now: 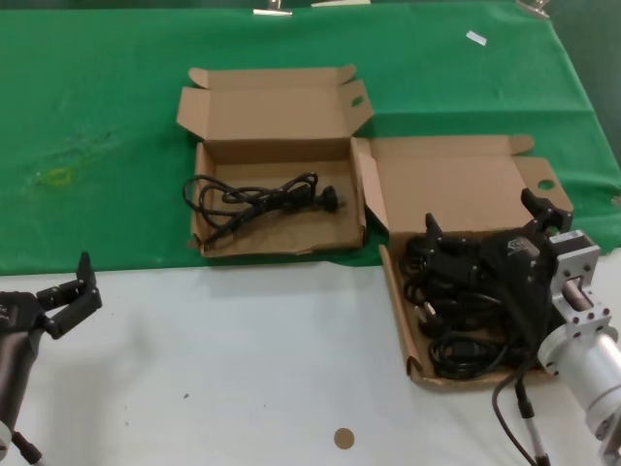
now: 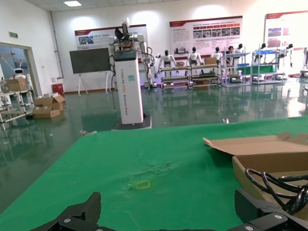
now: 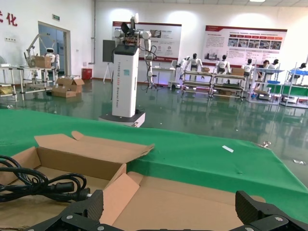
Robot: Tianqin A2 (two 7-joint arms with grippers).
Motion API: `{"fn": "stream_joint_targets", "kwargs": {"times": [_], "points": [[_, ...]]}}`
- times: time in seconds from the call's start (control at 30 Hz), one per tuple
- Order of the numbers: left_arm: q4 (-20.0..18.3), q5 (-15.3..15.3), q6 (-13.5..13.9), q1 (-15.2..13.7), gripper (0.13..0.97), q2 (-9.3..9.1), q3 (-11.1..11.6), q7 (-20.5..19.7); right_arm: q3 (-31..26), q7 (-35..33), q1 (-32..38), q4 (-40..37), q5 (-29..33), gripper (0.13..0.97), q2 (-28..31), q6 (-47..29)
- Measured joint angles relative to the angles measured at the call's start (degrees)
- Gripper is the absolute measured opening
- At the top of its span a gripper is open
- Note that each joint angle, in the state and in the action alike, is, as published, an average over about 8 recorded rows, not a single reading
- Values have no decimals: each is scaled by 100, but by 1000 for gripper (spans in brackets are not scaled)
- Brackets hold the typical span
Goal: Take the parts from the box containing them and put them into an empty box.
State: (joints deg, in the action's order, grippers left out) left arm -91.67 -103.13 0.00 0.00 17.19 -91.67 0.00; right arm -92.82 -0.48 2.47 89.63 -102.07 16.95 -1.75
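Nearest the front edge of the surface (image 1: 243,369), a small round brown disc (image 1: 343,439) lies on the white area, right of centre. At the front left corner the left tool (image 1: 70,296) is parked above the white area, fingers spread apart and holding nothing. At the front right corner the right tool (image 1: 490,233) hangs over the box containing the parts (image 1: 396,311), its two fingers spread wide, one finger (image 1: 433,233) toward the box's left side and the other near the lid's round hole; nothing is clamped between them. Below it a tangled pile of black power cords (image 1: 456,311) fills that box, which straddles the boundary between the white area and the green cloth (image 1: 97,146). Farther back, on the green cloth near the centre, the second box (image 1: 277,243) stands with its lid flaps raised; one coiled cord (image 1: 252,199) lies inside it, plug toward the right wall. The two boxes sit just beside each other, the raised side flap of the right box close to the right wall of the left one. Toward the far right edge a small white tag (image 1: 475,38) rests on the cloth.
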Motion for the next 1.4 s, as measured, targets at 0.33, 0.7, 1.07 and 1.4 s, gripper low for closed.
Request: {"fn": "stream_joint_targets", "kwargs": {"times": [0.33,0.7,1.07,1.4], "points": [[0,0,0,0,966,0,0,0,0,0,0,0,0,966,0,0],[0,0,0,0,966,0,0,0,0,0,0,0,0,966,0,0],[0,0,0,0,966,0,0,0,0,0,0,0,0,966,0,0],[0,0,0,0,966,0,0,0,0,0,0,0,0,966,0,0]]}}
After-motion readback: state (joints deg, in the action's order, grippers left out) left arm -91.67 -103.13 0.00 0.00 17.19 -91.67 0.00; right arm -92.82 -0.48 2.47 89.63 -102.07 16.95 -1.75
